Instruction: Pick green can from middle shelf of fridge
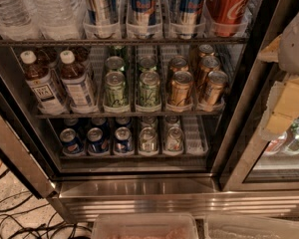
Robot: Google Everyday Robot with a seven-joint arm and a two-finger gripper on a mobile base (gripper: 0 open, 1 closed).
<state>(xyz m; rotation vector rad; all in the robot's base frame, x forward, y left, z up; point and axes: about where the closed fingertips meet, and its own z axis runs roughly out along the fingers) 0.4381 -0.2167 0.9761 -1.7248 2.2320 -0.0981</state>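
The fridge (139,188) stands open in front of me. On its middle shelf (55,115) two lanes hold pale green cans. One front green can (115,90) stands left of centre, and a second (149,89) is right beside it. More green cans stand behind them. Gold-bronze cans (180,88) fill the two lanes to the right. My gripper (285,111), white with yellowish pads, is at the right edge of the view. It is in front of the right door, well to the right of the green cans and touching nothing.
Two tea bottles (75,82) stand at the shelf's left. The top shelf holds water bottles (52,9), tall blue cans (142,6) and a red can (229,6). The bottom shelf holds blue cans (97,141) and silver cans (148,139). Clear bins (144,225) sit below, and cables (15,218) lie on the floor.
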